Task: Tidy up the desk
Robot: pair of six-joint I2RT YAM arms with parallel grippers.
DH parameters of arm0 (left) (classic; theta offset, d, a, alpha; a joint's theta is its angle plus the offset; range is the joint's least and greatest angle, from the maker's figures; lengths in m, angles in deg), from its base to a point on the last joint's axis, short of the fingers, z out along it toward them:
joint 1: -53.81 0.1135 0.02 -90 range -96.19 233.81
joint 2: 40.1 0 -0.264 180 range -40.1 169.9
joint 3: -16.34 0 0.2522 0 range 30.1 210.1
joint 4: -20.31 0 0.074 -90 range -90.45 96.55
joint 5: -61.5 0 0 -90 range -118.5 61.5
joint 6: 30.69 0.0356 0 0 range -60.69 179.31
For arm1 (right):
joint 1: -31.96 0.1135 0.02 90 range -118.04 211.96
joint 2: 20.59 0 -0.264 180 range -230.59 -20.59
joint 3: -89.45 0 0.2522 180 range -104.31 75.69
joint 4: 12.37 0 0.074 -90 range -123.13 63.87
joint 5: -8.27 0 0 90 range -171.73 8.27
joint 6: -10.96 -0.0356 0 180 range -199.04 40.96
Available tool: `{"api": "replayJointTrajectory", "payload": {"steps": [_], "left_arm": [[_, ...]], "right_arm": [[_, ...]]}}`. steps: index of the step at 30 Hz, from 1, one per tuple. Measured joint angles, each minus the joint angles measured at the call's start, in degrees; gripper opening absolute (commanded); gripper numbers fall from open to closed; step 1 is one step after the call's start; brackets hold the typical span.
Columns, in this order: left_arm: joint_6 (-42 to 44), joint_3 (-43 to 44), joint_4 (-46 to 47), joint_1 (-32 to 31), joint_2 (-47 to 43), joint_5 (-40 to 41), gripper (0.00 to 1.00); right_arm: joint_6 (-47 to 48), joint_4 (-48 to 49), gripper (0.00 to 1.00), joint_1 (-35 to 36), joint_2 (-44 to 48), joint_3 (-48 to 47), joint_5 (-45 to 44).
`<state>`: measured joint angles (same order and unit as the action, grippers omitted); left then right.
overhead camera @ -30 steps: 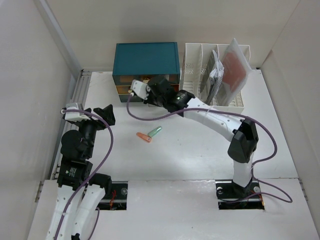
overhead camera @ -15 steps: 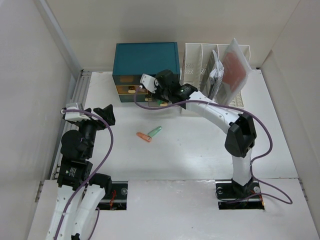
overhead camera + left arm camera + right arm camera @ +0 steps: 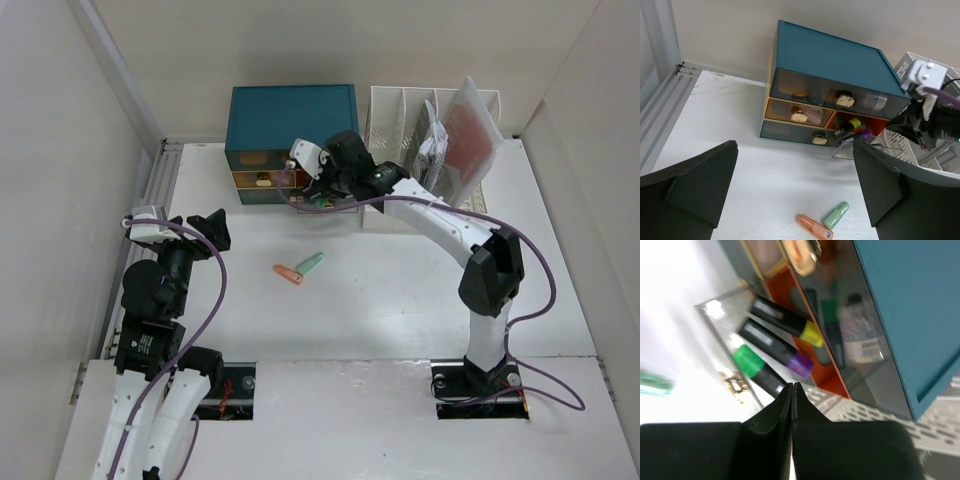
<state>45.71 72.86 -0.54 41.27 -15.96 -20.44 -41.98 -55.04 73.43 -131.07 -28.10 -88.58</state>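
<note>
The white desk (image 3: 400,300) holds an orange highlighter (image 3: 288,273) and a green highlighter (image 3: 311,263) lying side by side near its middle; both also show in the left wrist view, orange (image 3: 814,226) and green (image 3: 835,214). My right gripper (image 3: 318,188) is shut and empty, its tips (image 3: 791,386) just above an open clear drawer (image 3: 735,385) of the teal cabinet (image 3: 292,118). In that drawer lie black markers with yellow (image 3: 785,320), purple (image 3: 775,347) and green (image 3: 757,370) caps. My left gripper (image 3: 210,230) is open and empty, above the desk's left side (image 3: 795,150).
A white slotted file rack (image 3: 400,130) holding papers and a packet stands right of the cabinet. The cabinet's other drawers (image 3: 800,114) with gold knobs are shut. A metal rail (image 3: 160,190) runs along the desk's left edge, and walls enclose the sides.
My right gripper has moved to the right along the cabinet's front, to the open drawer at its right end. The left arm and both highlighters have not moved.
</note>
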Motion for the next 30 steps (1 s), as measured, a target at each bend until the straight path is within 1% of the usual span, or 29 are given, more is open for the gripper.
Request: {"api": "replayJointTrajectory", "payload": {"steps": [2,4,9,11,14,20,21,23,26,30], "left_arm": [[0.0,0.0,-0.02,0.0,0.0,0.0,1.0],[0.0,0.0,-0.02,0.0,0.0,0.0,1.0],[0.0,0.0,-0.02,0.0,0.02,0.0,1.0],[0.0,0.0,-0.02,0.0,0.02,0.0,1.0],[0.0,0.0,-0.02,0.0,0.02,0.0,1.0],[0.0,0.0,-0.02,0.0,0.02,0.0,1.0],[0.0,0.0,-0.02,0.0,0.02,0.0,1.0],[0.0,0.0,-0.02,0.0,0.02,0.0,1.0],[0.0,0.0,-0.02,0.0,0.02,0.0,1.0],[0.0,0.0,-0.02,0.0,0.02,0.0,1.0]], "right_arm": [[-0.31,-0.42,0.0,-0.68,1.07,0.13,4.17],[0.07,-1.95,0.0,-1.84,1.36,-0.59,11.3],[6.99,-15.89,0.0,-5.53,-3.69,-10.88,28.98],[9.44,-19.69,0.0,-6.27,-5.92,-13.14,33.16],[11.39,-24.06,0.0,-6.27,-8.28,-13.25,36.28],[11.19,-25.97,0.0,-6.1,-10.05,-12.33,37.16],[10.49,-25.42,0.0,-6.1,-10.01,-12.15,36.59],[8.28,-21.35,0.0,-5.99,-9.46,-9.68,34.8],[4.33,-14.73,0.0,-5.44,-8.74,-3.96,28.26],[0.68,-6.86,0.0,-4.0,-8.55,2.38,17.29]]}}
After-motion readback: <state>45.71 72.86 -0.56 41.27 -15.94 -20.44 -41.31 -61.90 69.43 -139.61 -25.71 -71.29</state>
